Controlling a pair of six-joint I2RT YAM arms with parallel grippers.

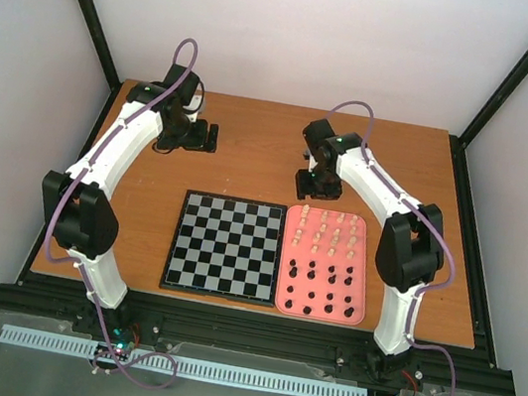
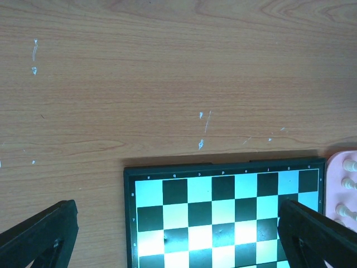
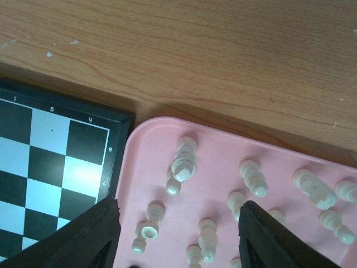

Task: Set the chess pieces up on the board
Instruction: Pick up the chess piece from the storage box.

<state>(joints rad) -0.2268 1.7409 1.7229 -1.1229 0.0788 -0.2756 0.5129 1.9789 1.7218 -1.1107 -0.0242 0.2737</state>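
Pink tray [image 1: 283,261] lies just to the right of the board [image 1: 225,246] on the wood table [image 1: 251,156]. Cream pieces [image 3: 184,162] sit in the far half of the tray, some standing and some tipped over. Black pieces [image 1: 328,307] sit in the near half. The right gripper [image 3: 178,204] hangs over the tray's far edge, its fingers partly open and holding nothing. The left gripper [image 2: 177,206] hangs over the table by the board's far side, its fingers wide apart.

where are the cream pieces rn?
Top view: the cream pieces lie in the far half of the pink tray, just right of the board, with the black pieces in the near half; none are on the board.
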